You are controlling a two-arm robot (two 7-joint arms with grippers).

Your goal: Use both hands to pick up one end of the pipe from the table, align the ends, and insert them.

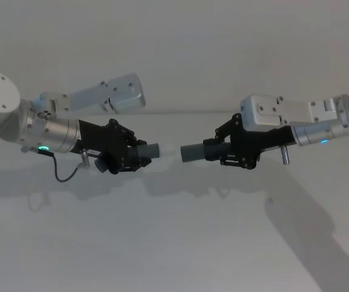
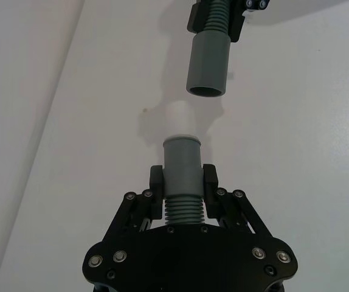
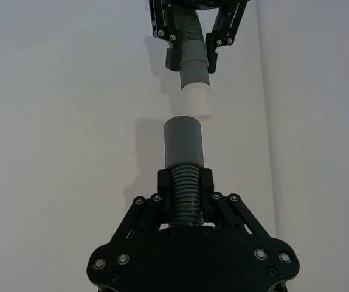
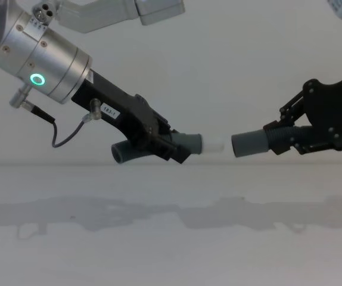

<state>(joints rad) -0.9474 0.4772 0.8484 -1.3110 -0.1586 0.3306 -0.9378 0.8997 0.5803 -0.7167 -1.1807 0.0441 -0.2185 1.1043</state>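
Left gripper (image 2: 183,179) grasps tipped pipe piece (image 2: 181,159); right gripper (image 3: 185,180) grasps socket piece (image 3: 183,142).
Pale tip (image 2: 179,120) faces socket mouth (image 2: 207,91) across small gap, axes nearly collinear, above table (image 1: 174,243).

I read this as a bare robot test bench in a lab rather than any lived-in room. My cameras give me a plain matte white table (image 1: 174,243) running back to a blank white wall (image 1: 174,48), with only shadows on the table. The one fitting I can pick out is a thin black cable (image 4: 70,136) looped under the left arm.
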